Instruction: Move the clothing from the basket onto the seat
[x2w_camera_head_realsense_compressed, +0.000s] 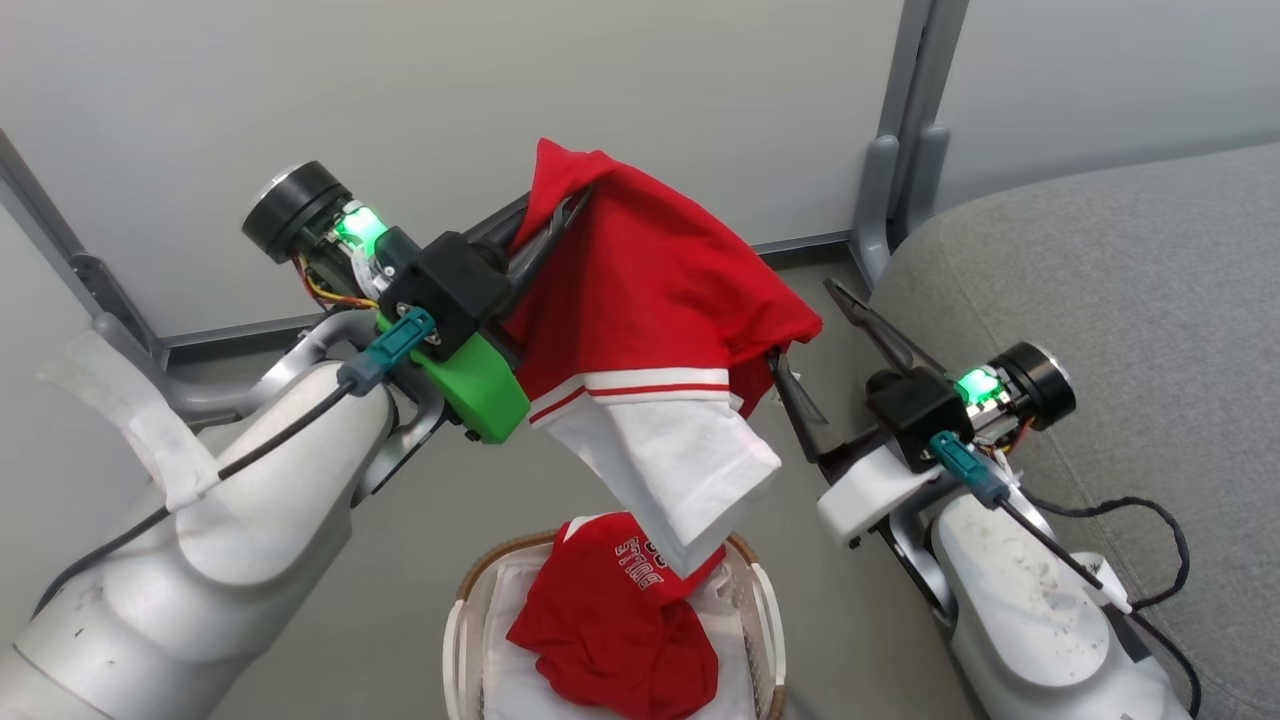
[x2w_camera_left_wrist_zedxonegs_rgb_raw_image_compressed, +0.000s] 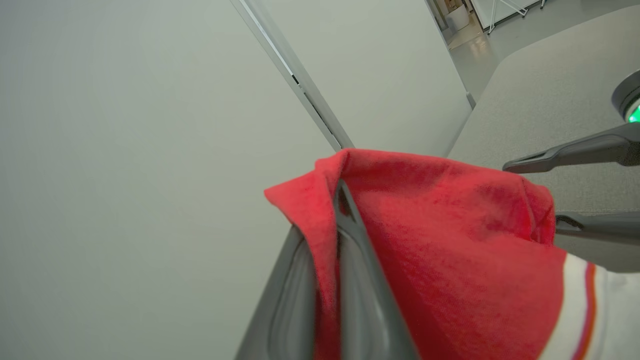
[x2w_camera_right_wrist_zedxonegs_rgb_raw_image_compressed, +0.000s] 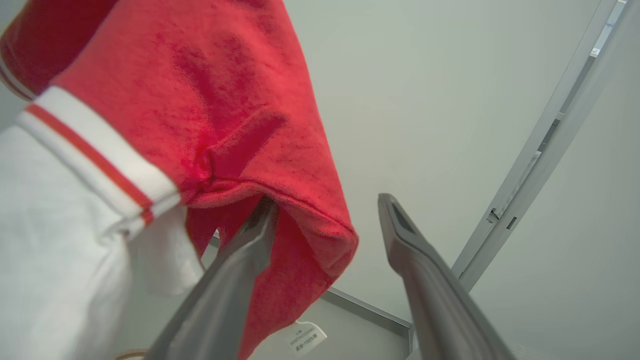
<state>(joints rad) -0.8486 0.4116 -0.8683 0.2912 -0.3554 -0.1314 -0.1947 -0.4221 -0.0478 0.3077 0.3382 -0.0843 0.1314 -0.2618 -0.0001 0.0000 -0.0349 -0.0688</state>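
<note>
Showing upside down on the crumpled red printed garment (x2w_camera_head_realsense_compressed: 610, 620) are white letters that look like "BULLS"; the rest of the print is folded out of sight. That piece lies in the small oval white perforated plastic basket with a brown woven rim (x2w_camera_head_realsense_compressed: 458, 640), on its white cloth liner (x2w_camera_head_realsense_compressed: 510, 690), low in the head view. A small white sewn-in tag (x2w_camera_right_wrist_zedxonegs_rgb_raw_image_compressed: 305, 337) dangles in the right wrist view, its print too small to read.

The red garment with white sleeves and red-striped trim (x2w_camera_head_realsense_compressed: 640, 290) hangs in the air above the basket, clear of the large grey fabric-upholstered seat (x2w_camera_head_realsense_compressed: 1100, 280) at the robot's right. The left end effector (x2w_camera_head_realsense_compressed: 575, 205) is clamped tight on the garment's upper fold. Its pale forearm rises from the lower left, fingers aimed up and to the right. The right end effector (x2w_camera_head_realsense_compressed: 803, 322) stands spread wide, reaching up and leftward from the lower right. One finger (x2w_camera_right_wrist_zedxonegs_rgb_raw_image_compressed: 250, 235) is tucked under the red hem and the other (x2w_camera_right_wrist_zedxonegs_rgb_raw_image_compressed: 410, 240) stands free, with nothing pinched between them.
</note>
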